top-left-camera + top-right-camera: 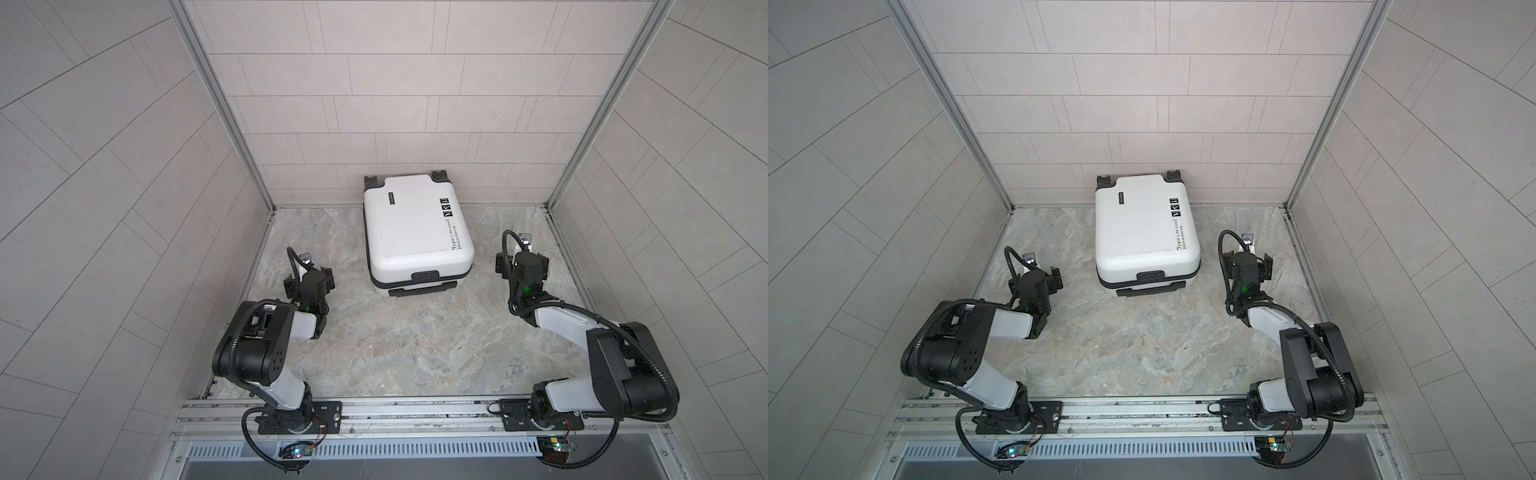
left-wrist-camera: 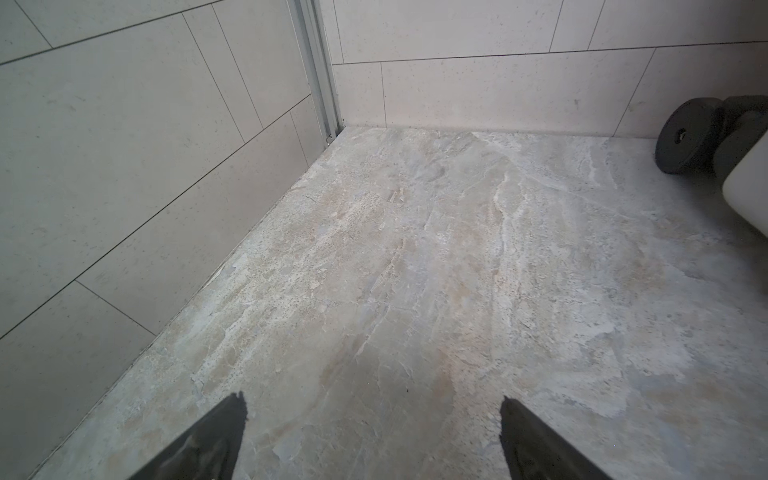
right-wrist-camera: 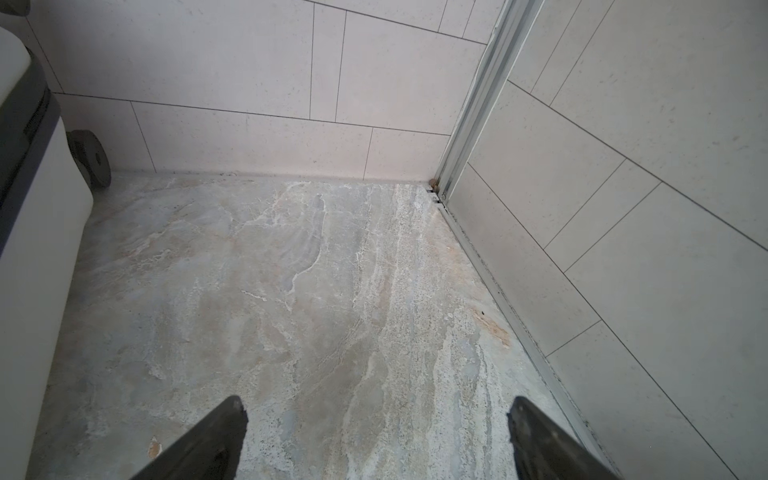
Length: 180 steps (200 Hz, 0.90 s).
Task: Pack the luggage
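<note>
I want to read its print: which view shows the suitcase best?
Both top views: the whole closed luggage, print included. Left wrist view: only a wheel and shell corner. Right wrist view: only its side and a wheel.

The luggage [image 1: 415,224], centre of both top views, is white with black wheels, band, handle and lettering. The tabletop [image 1: 415,340] is veined grey-beige marble, and the walls [image 1: 104,187] are pale grey tiles with dark joints.

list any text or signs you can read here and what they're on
"Type ( re cool": large print on the suitcase shell; middle mark unclear.
"Have a nice trip": small print beside it.
Three black icon squares: pictures too small to tell.
Black tag on the shell: too small to read.
</note>
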Each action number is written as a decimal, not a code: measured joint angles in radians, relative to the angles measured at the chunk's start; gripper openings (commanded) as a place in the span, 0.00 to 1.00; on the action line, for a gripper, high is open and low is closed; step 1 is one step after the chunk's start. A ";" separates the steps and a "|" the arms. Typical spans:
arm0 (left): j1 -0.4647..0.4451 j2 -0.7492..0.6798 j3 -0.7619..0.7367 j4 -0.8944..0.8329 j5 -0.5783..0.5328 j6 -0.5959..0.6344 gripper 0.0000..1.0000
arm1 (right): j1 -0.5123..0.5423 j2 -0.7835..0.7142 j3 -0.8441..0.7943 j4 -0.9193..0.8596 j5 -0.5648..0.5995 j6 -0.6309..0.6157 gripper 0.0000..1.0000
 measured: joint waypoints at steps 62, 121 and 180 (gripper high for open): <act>0.000 0.000 0.000 0.001 0.000 0.000 1.00 | -0.012 -0.002 -0.229 0.169 -0.006 0.021 1.00; 0.003 0.000 0.000 0.002 0.001 0.000 1.00 | -0.027 0.167 -0.151 0.223 -0.077 0.003 1.00; 0.006 0.000 -0.001 0.013 0.002 0.000 1.00 | -0.032 0.161 -0.132 0.207 -0.098 0.007 1.00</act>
